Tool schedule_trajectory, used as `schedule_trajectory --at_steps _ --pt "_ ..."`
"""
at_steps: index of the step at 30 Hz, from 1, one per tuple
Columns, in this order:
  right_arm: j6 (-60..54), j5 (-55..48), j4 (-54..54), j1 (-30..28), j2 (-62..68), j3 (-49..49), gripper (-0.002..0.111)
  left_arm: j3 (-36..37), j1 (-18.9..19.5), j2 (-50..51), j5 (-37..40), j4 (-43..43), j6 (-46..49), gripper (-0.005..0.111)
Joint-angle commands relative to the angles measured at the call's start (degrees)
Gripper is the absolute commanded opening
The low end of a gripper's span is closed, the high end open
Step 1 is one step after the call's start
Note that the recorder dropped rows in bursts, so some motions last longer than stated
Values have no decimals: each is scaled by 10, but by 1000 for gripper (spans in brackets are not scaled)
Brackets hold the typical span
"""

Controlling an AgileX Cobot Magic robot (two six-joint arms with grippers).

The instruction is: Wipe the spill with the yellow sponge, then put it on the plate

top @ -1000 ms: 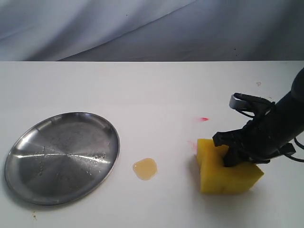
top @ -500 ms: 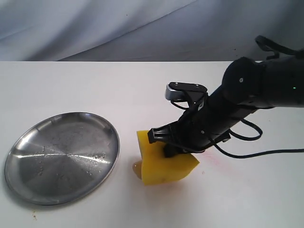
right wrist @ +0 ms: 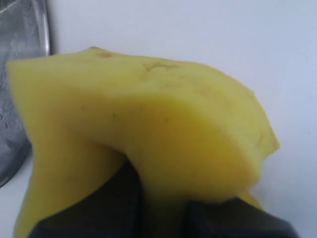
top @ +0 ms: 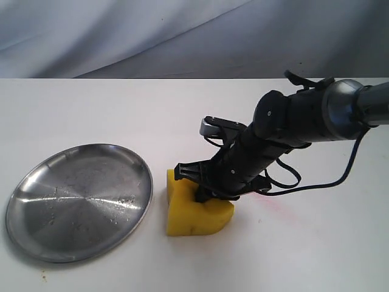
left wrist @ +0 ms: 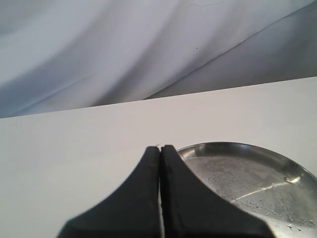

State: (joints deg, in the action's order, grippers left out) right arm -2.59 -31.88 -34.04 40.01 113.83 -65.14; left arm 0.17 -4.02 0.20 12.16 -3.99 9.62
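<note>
The yellow sponge [top: 194, 210] rests on the white table just right of the plate [top: 78, 201], squeezed and bent, and it fills the right wrist view as the yellow sponge [right wrist: 148, 129]. My right gripper [top: 209, 188] is shut on the sponge, pressing it down where the spill lay. The spill is hidden under the sponge. The steel plate [left wrist: 247, 173] also shows in the left wrist view, beyond my left gripper [left wrist: 160, 148], which is shut on nothing. The left arm is out of the exterior view.
A faint pink smear [top: 276, 204] marks the table right of the sponge, under the right arm. A black cable [top: 340, 179] loops from the right arm over the table. The plate's rim [right wrist: 29, 59] sits close beside the sponge. A grey cloth backdrop hangs behind.
My right gripper has dragged the sponge leftward across the table, from the right side over the amber puddle, ending close to the plate. The puddle is no longer visible.
</note>
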Motion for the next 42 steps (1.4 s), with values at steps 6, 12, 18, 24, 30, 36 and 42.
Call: schedule_trajectory --at_steps 6,12,18,24,30,36,42 --pt "2 10 3 7 39 0 0 -2 0 -2 -4 0 -5 0" --pt "33 -26 115 5 39 0 0 -2 0 -2 -4 0 -5 0" --pt "151 -83 323 5 23 0 0 -2 0 -2 -4 0 -5 0" --pt "231 -120 456 5 -26 0 0 -2 0 -2 -4 0 -5 0" --pt "236 -123 434 6 -42 0 0 -2 0 -2 -4 0 -5 0" --pt "149 -87 292 25 -40 -1 0 -2 0 -2 -4 0 -5 0" --pt "146 -55 282 74 -33 -5 0 -2 0 -2 -4 0 -5 0"
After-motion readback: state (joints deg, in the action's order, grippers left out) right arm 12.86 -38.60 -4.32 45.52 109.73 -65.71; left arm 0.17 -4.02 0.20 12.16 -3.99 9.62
